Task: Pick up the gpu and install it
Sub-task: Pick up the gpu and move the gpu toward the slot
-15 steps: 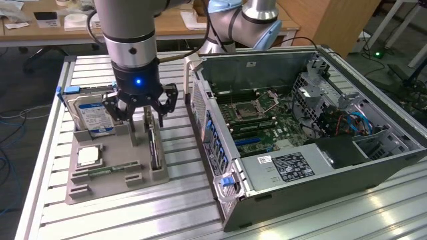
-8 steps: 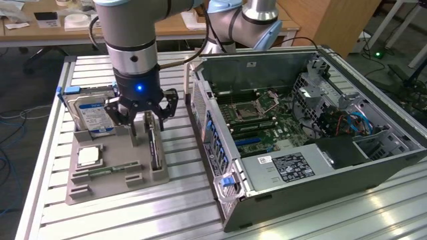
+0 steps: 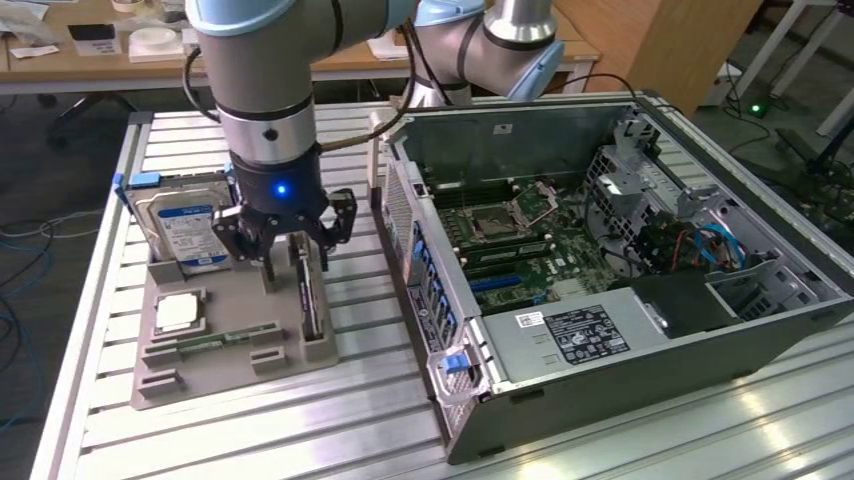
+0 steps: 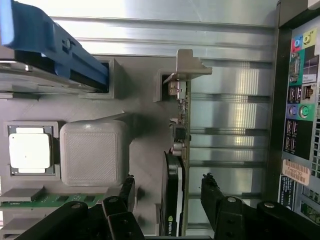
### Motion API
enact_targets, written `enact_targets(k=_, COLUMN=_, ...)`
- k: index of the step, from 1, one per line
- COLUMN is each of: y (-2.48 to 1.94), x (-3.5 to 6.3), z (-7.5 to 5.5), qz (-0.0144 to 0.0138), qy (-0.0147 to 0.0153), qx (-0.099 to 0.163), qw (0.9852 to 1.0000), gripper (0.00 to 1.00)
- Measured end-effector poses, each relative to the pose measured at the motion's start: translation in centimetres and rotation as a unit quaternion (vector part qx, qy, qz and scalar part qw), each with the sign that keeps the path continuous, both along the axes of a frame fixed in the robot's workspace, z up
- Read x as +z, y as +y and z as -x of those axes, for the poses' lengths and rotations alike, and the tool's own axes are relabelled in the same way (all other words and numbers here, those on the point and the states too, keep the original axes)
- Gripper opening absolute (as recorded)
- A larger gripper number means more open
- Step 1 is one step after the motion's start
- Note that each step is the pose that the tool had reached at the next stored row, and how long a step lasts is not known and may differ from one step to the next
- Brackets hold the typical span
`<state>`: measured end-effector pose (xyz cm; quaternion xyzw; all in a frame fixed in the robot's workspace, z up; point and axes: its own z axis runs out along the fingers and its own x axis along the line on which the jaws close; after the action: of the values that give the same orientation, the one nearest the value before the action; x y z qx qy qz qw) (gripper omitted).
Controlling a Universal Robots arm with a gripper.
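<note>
On tray (image 3: pixel 227 382): 1 gpu (image 4: pixel 173 200) upright, gripper (image 4: pixel 168 179) wide astride; 1 hdd (image 3: pixel 187 225), 1 cpu (image 3: pixel 178 312).

One green circuit-board gpu (image 3: pixel 310 295) (image 4: pixel 181 150) with black fan cooler, one silver hard drive (image 3: pixel 184 225) with blue-white label, one square silver processor chip (image 3: pixel 176 312) (image 4: pixel 30 151), one narrow green memory stick (image 3: pixel 214 342) (image 4: pixel 45 202), one grey moulded holder (image 3: pixel 227 372), one open black computer case (image 3: pixel 641 385), one black two-fingered tool (image 3: pixel 296 265) (image 4: pixel 168 179), one slatted aluminium tabletop (image 3: pixel 334 432)

The tabletop (image 3: pixel 334 420) is ribbed bare metal — bright and streaked with glare. The tray (image 4: pixel 145 125) is matt grey plastic, finely ridged on its raised block. The gpu (image 4: pixel 179 165) shows a green board, a dull silver metal bracket and a smooth, glossy black cover.
</note>
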<state>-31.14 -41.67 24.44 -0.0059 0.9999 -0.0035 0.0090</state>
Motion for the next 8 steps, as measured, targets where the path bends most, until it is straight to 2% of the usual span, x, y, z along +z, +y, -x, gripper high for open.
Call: enact_targets(k=8, y=-0.07, x=-1.45, z=0.0, qz=0.0000, qy=-0.0001, qx=-0.005, qw=1.0000, gripper=0.65)
